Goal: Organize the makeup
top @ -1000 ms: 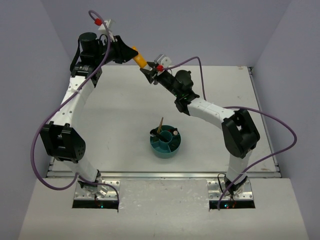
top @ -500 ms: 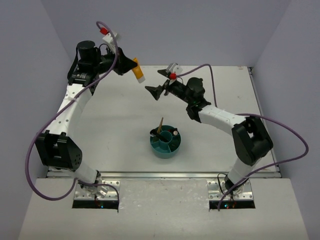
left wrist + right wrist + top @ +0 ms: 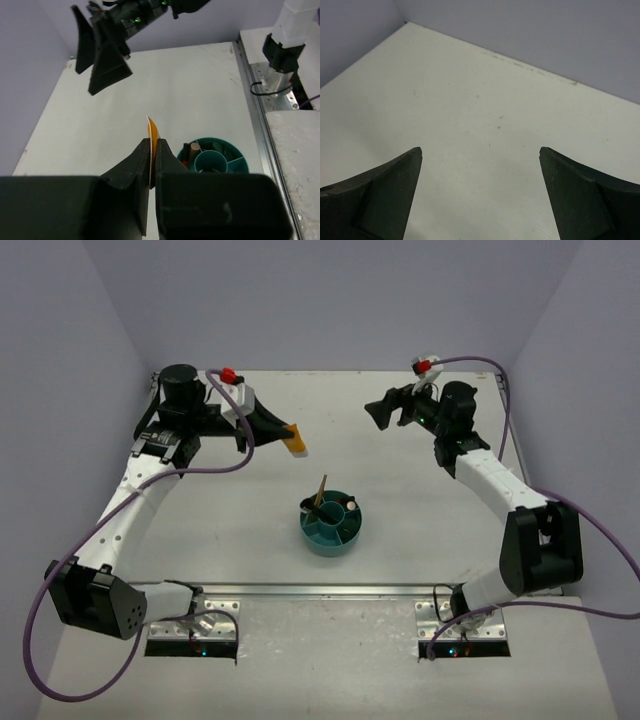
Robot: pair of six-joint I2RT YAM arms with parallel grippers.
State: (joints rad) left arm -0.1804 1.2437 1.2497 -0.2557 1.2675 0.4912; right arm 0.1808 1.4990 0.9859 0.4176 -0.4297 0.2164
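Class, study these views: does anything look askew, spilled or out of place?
Nothing is spilled. One tan brush leans askew, poking past the rim of the teal divided bowl. The orange-and-white packet is off the table, pinched in the left gripper.

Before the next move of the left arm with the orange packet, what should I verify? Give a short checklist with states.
1. Left pincer shut on the orange packet: ok.
2. Right pincer open and empty: ok.
3. Right pincer away from the orange packet: ok.
4. Orange packet over the teal bowl: not ok, it is farther back and left.
5. Free compartment wide enough: cannot tell.
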